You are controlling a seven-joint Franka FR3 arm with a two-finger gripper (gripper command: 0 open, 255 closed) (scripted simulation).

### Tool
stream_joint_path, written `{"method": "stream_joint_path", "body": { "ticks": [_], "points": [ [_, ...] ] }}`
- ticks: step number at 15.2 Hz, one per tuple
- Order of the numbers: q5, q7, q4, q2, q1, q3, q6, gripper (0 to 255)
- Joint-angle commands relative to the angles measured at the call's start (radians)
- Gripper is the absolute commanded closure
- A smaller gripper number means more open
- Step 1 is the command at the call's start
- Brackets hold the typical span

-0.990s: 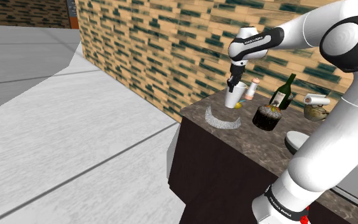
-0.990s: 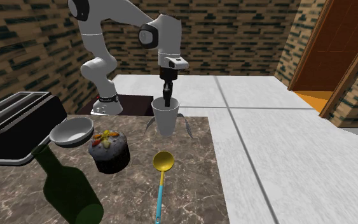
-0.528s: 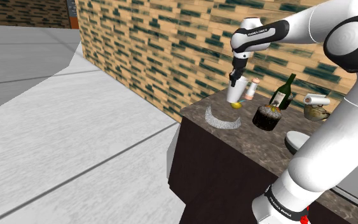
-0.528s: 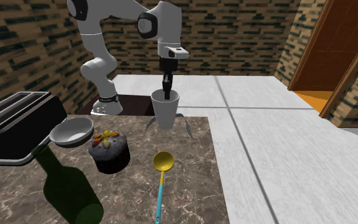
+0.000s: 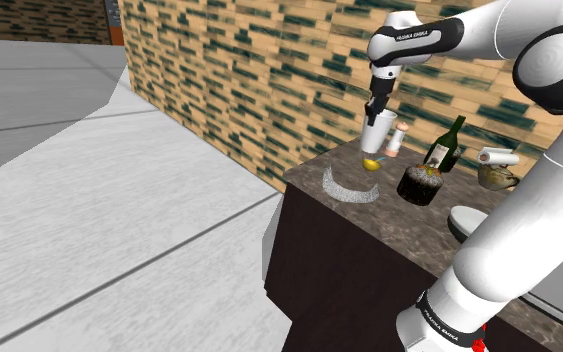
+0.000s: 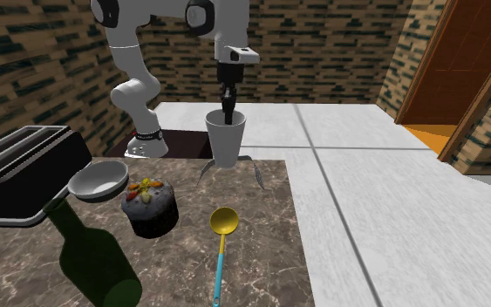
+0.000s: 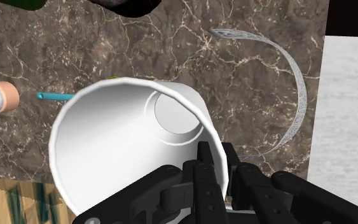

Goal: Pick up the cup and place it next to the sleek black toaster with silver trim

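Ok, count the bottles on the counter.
2. A dark green wine bottle stands beside the cake; a small white bottle with a pinkish cap stands just past the held cup. The arm could hide more.

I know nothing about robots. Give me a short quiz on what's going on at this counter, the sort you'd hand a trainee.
1. True or false: the tool is shut on the rim of the white cup, and the cup hangs above the counter.
2. In the second exterior view, what lies on the counter in front of the cup, nearer the camera? A) a yellow spoon with a blue handle; B) a fork; C) a knife.
3. Fill in the blank: in the second exterior view, the black toaster stands at the picture's ____ edge.

Key: 1 true; 2 A; 3 left.
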Motion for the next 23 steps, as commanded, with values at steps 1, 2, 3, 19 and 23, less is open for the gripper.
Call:
{"method": "stream_joint_path", "body": {
  "ticks": [1,2,3,19,23],
  "points": [
    [0.000,-0.002,0.022,-0.003,0.001,0.001,-0.025,255],
    [0.001,-0.004,0.035,-0.003,0.001,0.001,-0.038,255],
    [0.001,-0.006,0.049,-0.003,0.001,0.001,-0.052,255],
    [0.016,-0.044,0.306,0.032,0.000,0.000,-0.272,255],
    [0.021,-0.053,0.367,0.047,-0.002,-0.001,-0.317,255]
  ]
}}
